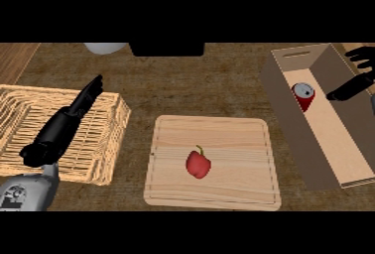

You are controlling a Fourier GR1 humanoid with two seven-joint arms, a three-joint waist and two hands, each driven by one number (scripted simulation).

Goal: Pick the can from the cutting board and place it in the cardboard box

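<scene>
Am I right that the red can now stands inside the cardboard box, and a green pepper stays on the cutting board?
Not quite: the head view shows that the pepper on the cutting board is red, not green. The red can does stand inside the cardboard box.

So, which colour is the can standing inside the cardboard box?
Red, with a silver top; the can shows in the head view, inside the cardboard box.

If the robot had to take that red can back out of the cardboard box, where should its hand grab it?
Probably round the red can's middle, coming down from above. It seems to stand upright beside a wall of the cardboard box, silver top facing up, and the tall walls block a sideways reach. The right hand is nearest.
</scene>
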